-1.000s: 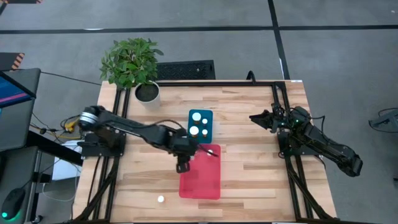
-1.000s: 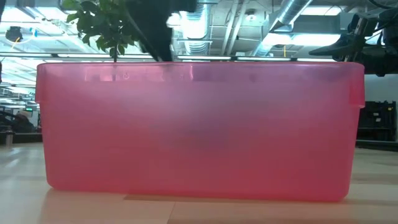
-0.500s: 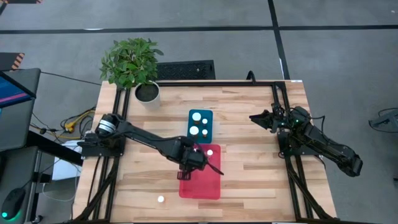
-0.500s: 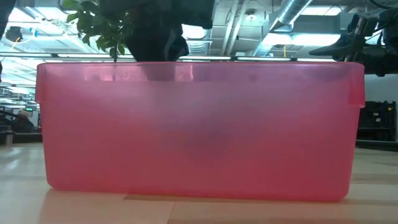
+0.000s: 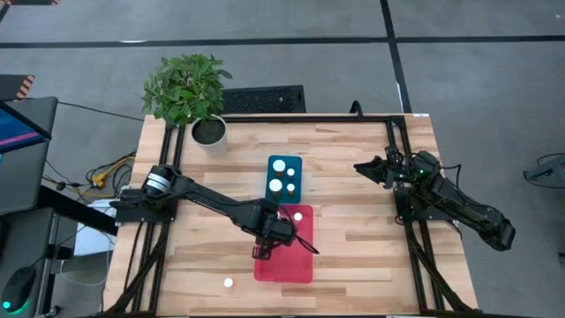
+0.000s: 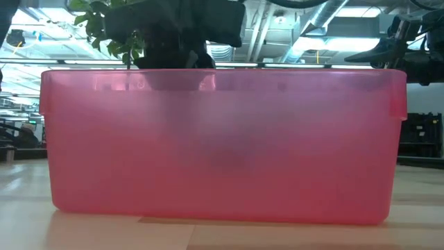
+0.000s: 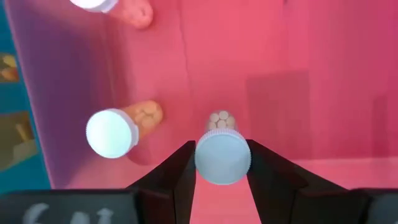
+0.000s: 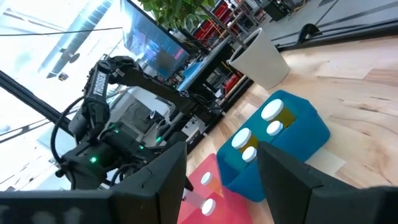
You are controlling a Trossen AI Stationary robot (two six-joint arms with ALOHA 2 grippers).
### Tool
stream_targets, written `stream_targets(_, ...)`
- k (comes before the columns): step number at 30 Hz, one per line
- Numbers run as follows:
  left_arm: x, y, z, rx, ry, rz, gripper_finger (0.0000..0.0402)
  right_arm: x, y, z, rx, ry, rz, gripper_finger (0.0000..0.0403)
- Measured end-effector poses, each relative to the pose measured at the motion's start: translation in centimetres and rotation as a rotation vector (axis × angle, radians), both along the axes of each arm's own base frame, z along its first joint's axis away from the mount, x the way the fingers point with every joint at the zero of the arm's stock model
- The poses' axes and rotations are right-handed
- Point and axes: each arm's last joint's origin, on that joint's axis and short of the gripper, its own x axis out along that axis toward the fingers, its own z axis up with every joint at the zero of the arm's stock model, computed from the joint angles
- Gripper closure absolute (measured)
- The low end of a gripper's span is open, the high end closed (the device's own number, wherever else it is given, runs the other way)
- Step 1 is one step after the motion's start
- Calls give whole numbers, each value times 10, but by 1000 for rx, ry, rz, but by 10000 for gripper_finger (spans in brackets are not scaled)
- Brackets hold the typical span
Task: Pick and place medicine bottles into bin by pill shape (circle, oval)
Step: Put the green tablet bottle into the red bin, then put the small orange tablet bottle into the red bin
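Note:
My left gripper (image 5: 281,231) is over the pink bin (image 5: 284,263), shut on a small clear bottle with a white cap (image 7: 222,157); pale pills show through its body (image 7: 221,119). Two more white-capped bottles stand in the pink bin (image 7: 112,132) (image 7: 93,3). The blue bin (image 5: 284,177) holds four white-capped bottles. One bottle (image 5: 229,283) stands on the table near its front edge. My right gripper (image 5: 362,166) is open and empty at the table's right. My left gripper pinches the bottle's white cap (image 7: 205,163) between its two fingers (image 7: 180,171), one on each side. The fingers come from above, pointing down. The bottle hangs about upright below them inside the pink bin; whether its base touches the bin floor, I cannot tell.
A white plant pot (image 5: 210,131) with a leafy plant stands at the table's far left corner. The pink bin's wall (image 6: 222,146) fills the low view. Bare wood lies to the bins' right and near left.
My left gripper has come down over the pink bin's left part, with the bottle held between its fingers. In the low view it has come down toward the bin's rim.

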Motion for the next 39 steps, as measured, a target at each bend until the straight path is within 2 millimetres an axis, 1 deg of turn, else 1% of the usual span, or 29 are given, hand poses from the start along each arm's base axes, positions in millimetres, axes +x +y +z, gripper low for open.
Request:
stream_targets(9,0,0,-1,-19,12,-26,276,0,0,0,0,1,0,198)
stream_targets(23,0,0,-1,-9,9,-27,242,0,0,0,0,1,1,198)
stream_targets(25,-1,0,3,-7,17,-26,234,0,0,0,0,1,1,198)
stream_targets(30,1,-1,25,-10,31,-27,194,0,0,0,0,1,1,198)
stream_targets(34,-2,-1,52,-26,73,-19,153,0,0,0,0,1,1,198)
stream_targets(36,-10,-5,69,-36,119,-11,141,0,0,0,0,1,1,198)
stream_targets(39,-32,-20,94,-45,129,6,137,0,0,0,0,1,1,198)
